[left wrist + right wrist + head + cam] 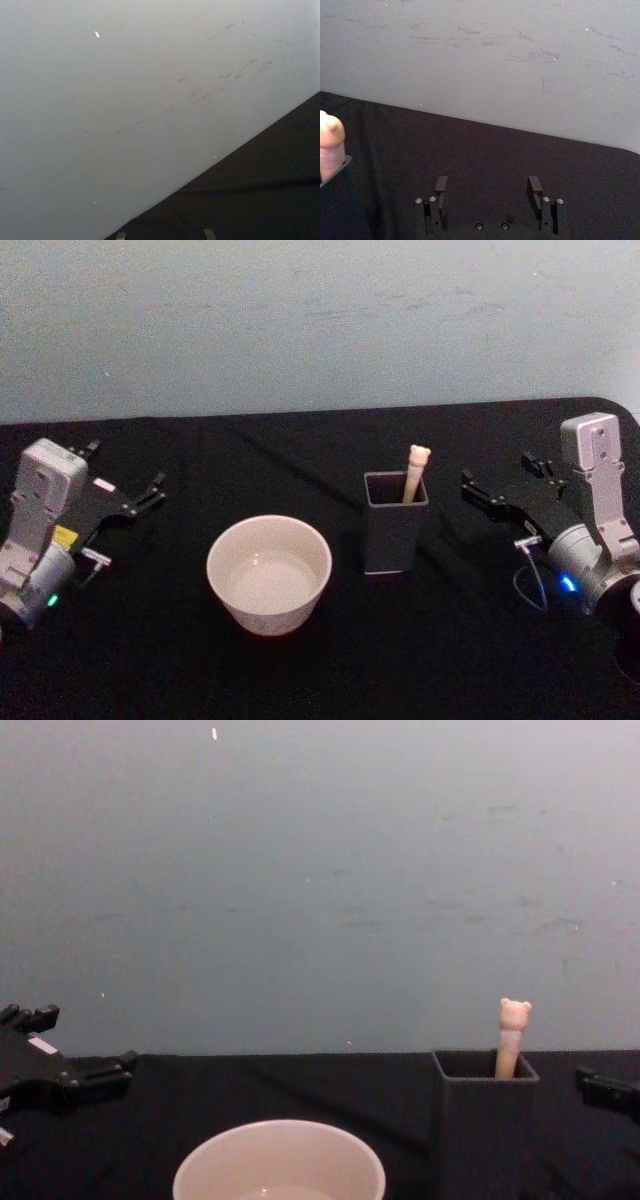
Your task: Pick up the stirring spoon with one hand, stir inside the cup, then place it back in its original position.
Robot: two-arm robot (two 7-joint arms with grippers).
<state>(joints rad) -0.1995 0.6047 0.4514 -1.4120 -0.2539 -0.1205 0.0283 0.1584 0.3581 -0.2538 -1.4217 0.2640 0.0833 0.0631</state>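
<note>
A black cloth (330, 660) covers the table from the near edge back to a pale grey-blue wall (300, 320) — the wall bare but for faint dark scuffs and a few small white flecks.

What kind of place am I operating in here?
Probably a lab test bench: a table under black cloth against a bare scuffed wall, with just a cup and a spoon holder.

place: lab-like test bench | cues: black-draped worktop (300, 670), bare scuffed grey wall (300, 320), no furnishings
</note>
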